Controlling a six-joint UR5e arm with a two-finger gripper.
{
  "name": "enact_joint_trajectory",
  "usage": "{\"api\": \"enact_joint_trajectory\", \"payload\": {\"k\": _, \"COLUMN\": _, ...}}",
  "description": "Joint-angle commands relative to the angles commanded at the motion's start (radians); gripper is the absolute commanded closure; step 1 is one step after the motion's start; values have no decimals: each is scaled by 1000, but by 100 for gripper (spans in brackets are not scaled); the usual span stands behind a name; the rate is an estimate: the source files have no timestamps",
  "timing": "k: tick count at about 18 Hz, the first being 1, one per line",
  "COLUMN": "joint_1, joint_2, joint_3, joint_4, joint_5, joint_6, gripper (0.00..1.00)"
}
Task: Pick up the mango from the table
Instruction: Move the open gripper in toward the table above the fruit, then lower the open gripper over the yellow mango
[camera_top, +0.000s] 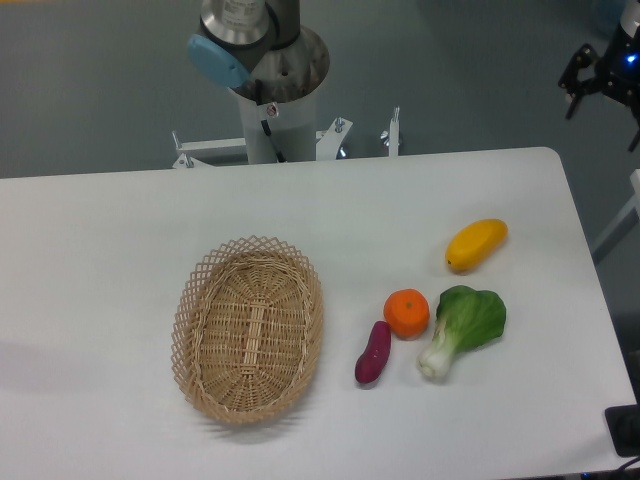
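1. Yellow-orange and glossy, the mango (476, 245) lies on the right part of the white table (120, 230), tilted so its upper end points toward the table's right edge and its lower end toward the middle.
2. Nothing touches the mango; bare tabletop surrounds it.
3. Below it and a little to the left sits a round orange (407, 313), near but apart from the mango.
4. Just right of the orange lies a bok choy (463, 328), its green leaves up toward the mango and its pale stalk end pointing down and left; the leaves come close to the orange, and whether they touch cannot be told.
5. A purple sweet potato (373, 353) lies just below and left of the orange, nearly upright in the frame, and seems to touch it or almost so.
6. Further left, near the middle of the table, rests an oval wicker basket (195, 300) with an open lattice rim; it is well apart from the fruit.
7. Beyond the far table edge stands the robot arm's base (268, 60), grey metal with a light blue cap, on a white column.
8. The gripper is partly in the frame, at the top-right corner, and its jaws are open.
9. No legible writing, brand or label shows on any item.
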Motion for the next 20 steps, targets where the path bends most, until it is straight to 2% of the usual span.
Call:
{"api": "enact_joint_trajectory", "payload": {"k": 4, "joint_1": -2, "joint_2": 0, "joint_3": -21, "joint_4": 2, "joint_5": -3, "joint_6": -2, "gripper": 0}}
{"api": "enact_joint_trajectory", "payload": {"k": 6, "joint_1": -3, "joint_2": 2, "joint_3": -55, "joint_4": 14, "joint_5": -2, "joint_6": -5, "gripper": 0}}
{"api": "enact_joint_trajectory", "payload": {"k": 12, "joint_1": -12, "joint_2": 34, "joint_3": -182, "joint_4": 135, "joint_5": 0, "joint_6": -18, "gripper": 0}}
{"api": "enact_joint_trajectory", "payload": {"k": 14, "joint_1": -14, "joint_2": 49, "joint_3": -250, "joint_4": 207, "joint_5": 0, "joint_6": -35, "gripper": 0}}
{"api": "enact_joint_trajectory", "payload": {"k": 17, "joint_1": -37, "joint_2": 66, "joint_3": -383, "joint_4": 365, "joint_5": 2, "joint_6": -70, "gripper": 0}}
{"api": "enact_joint_trajectory", "payload": {"k": 19, "joint_1": -51, "joint_2": 57, "joint_3": -435, "joint_4": 460, "joint_5": 8, "joint_6": -95, "gripper": 0}}
{"api": "enact_joint_trajectory", "payload": {"k": 20, "joint_1": -52, "joint_2": 51, "joint_3": -458, "joint_4": 481, "joint_5": 8, "joint_6": -97, "gripper": 0}}
